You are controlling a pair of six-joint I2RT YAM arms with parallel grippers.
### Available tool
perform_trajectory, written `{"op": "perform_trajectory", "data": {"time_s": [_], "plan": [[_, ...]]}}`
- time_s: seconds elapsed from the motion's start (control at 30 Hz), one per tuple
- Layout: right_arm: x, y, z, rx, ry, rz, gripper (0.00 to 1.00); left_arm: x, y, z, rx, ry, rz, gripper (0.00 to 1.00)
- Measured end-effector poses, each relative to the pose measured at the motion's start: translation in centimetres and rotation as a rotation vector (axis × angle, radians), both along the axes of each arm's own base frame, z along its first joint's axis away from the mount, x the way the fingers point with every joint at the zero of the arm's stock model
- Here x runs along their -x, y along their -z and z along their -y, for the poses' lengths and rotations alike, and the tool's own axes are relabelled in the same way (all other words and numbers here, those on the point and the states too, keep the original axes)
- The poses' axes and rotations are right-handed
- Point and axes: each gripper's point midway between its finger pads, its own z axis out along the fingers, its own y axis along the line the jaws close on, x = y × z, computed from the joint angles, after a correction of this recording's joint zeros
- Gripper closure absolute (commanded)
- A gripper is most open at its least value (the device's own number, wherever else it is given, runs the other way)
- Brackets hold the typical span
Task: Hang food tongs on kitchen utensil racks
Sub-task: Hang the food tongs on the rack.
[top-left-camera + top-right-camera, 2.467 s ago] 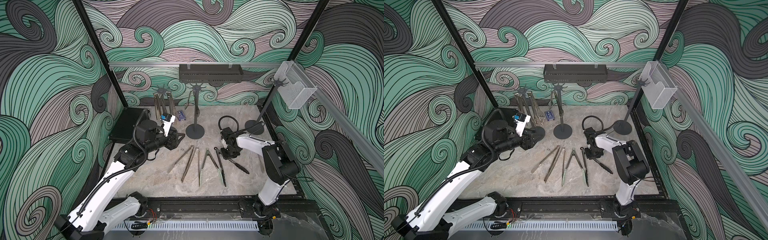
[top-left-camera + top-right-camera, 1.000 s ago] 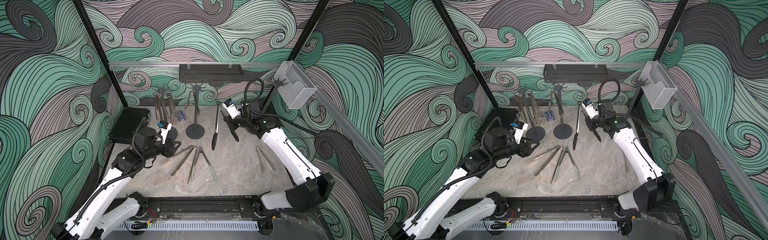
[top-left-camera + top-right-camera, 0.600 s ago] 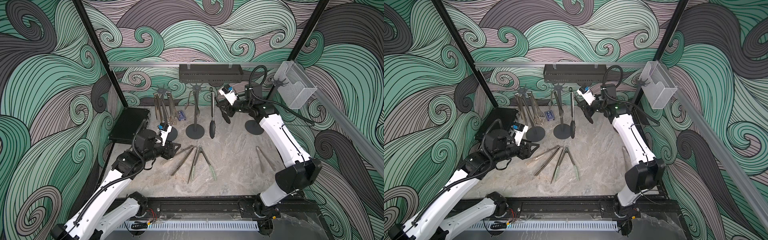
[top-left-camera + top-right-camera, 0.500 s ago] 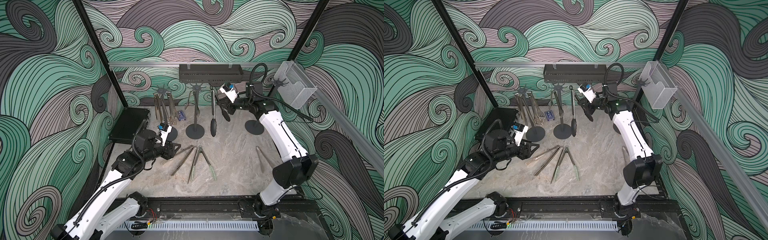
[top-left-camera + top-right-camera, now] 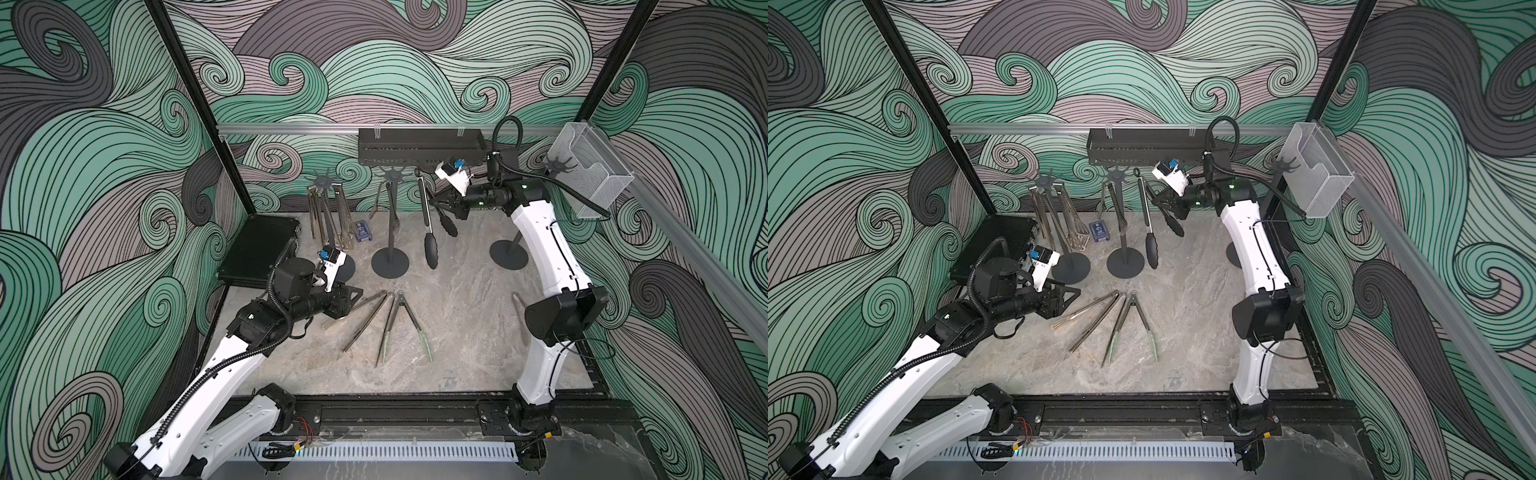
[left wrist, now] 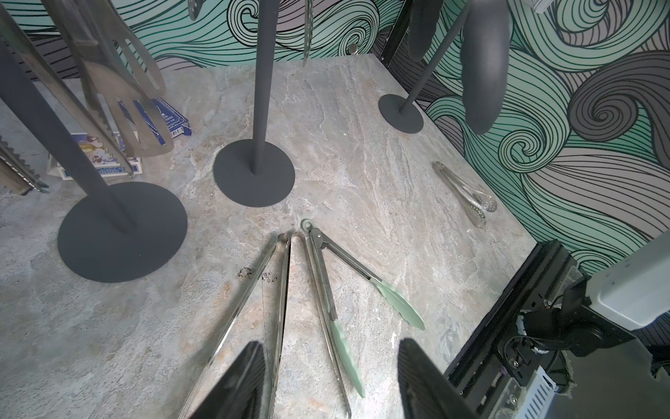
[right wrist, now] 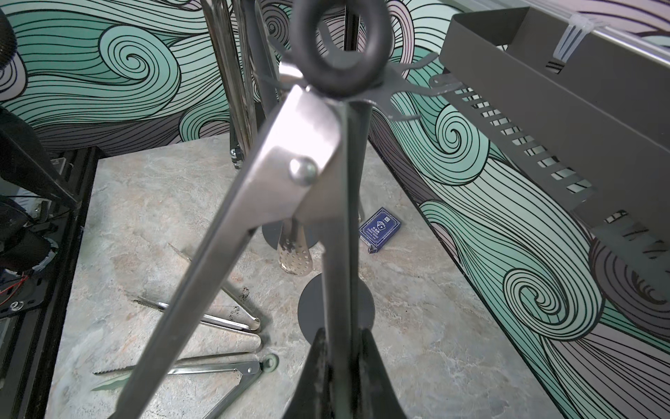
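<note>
- Right gripper: clamped on one steel arm of the black-tipped steel tongs with a black ring end, high above the grey marble table.
- Held tongs: they hang almost upright, ring end up and black tips down, clear of the table. The two arms are spread, and the second arm points down below the gripper.
- Ring end: it is at the star-like crown of hooks of the middle rack, a thin dark grey pole on a round disc base. In the right wrist view the ring overlaps a hook, but I cannot tell if the hook passes through it.
- Left gripper: open and empty, with the jaws apart. It is well over the table, above the tip ends of the plain long steel tongs.
- On the table: the plain long steel tongs and the pale-green-tipped tongs lie side by side, with their hinge ends near the base of the middle rack. The small steel tongs with perforated tips lie well apart, near the right edge.
- Left rack: several wide steel tongs hang from its crown.
- Middle rack, other side: short steel tongs hang from a hook.
- Right rack: its base stands behind the right arm.
</note>
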Motion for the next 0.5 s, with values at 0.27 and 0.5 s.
{"op": "perform_trajectory", "data": {"time_s": [0.27,0.5], "plan": [[-1.2,1.2,0.1,0.007,0.007,-0.039,1.0,0.0,0.1,0.0,-0.002,0.002,0.0,0.41],[-1.8,0.7,-0.1,-0.002,0.012,-0.032,1.0,0.0,0.1,0.0,-0.003,0.002,0.0,0.41]]}}
